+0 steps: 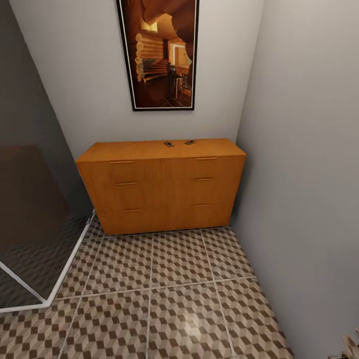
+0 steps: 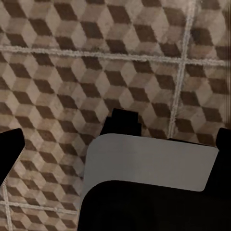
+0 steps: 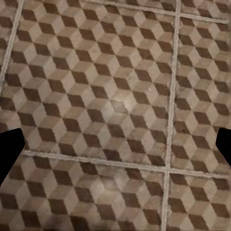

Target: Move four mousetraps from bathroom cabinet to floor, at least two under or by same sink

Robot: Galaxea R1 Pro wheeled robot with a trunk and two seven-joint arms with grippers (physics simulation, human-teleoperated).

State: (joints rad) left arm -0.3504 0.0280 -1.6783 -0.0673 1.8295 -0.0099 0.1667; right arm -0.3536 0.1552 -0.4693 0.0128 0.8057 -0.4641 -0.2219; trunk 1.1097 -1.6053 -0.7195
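Note:
Two mousetraps, one [image 1: 169, 144] beside the other [image 1: 190, 142], lie as small dark-and-brown shapes on top of the orange wooden cabinet [image 1: 162, 187], near its back edge. The cabinet stands against the far wall with its drawers closed. The cube-patterned bathroom floor [image 1: 164, 294] spreads in front of it. My left gripper [image 2: 115, 149] hangs open over the tiles, its black fingertips [image 2: 10, 149] at the picture's sides and a grey and black part of my body [image 2: 149, 168] below it. My right gripper [image 3: 115, 147] is open above bare tiles. The sink is out of view.
A dark glass shower enclosure [image 1: 35, 224] with a white base rail closes the left side. A grey wall [image 1: 304, 174] runs along the right, close to the cabinet. A framed picture [image 1: 160, 52] hangs above the cabinet.

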